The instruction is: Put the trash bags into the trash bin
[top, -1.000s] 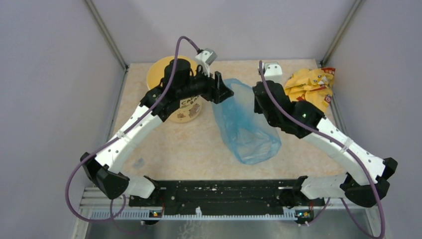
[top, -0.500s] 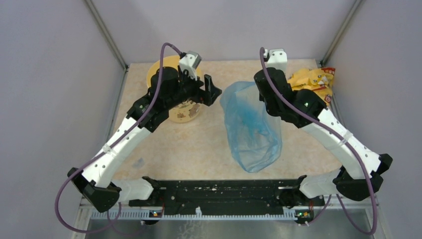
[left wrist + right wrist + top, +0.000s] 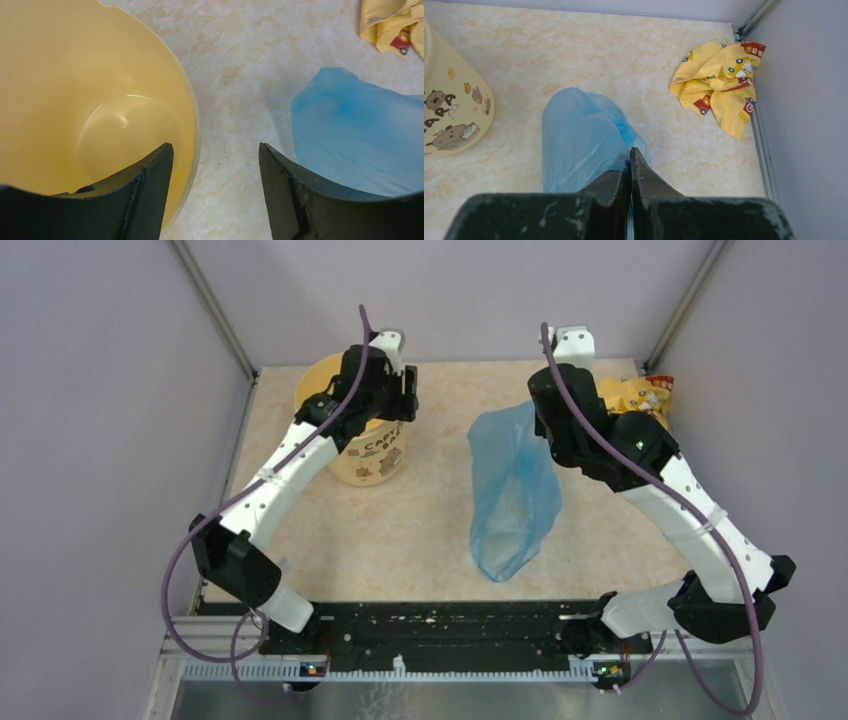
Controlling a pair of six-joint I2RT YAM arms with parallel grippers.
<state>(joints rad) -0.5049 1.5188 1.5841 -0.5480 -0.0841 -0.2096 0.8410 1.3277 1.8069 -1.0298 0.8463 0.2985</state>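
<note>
The thin blue trash bag (image 3: 510,490) hangs limp from my right gripper (image 3: 537,408), which is shut on its top edge and holds it above the table's middle right. In the right wrist view the bag (image 3: 579,140) drapes down left of the closed gripper (image 3: 630,150). The pale yellow trash bin (image 3: 368,455) stands upright at the back left and looks empty inside (image 3: 75,100). My left gripper (image 3: 216,147) is open and empty, hovering over the bin's right rim; it also shows in the top view (image 3: 398,400). The bag (image 3: 360,135) lies to its right.
A crumpled yellow-and-red cloth (image 3: 635,400) lies in the back right corner by the wall, also in the right wrist view (image 3: 721,85). Grey walls with metal corner posts enclose the marbled table (image 3: 400,530) on three sides.
My left gripper has left the bag and swung back left over the bin. My right gripper has lifted the bag's top, so the bag now hangs narrower and more upright.
</note>
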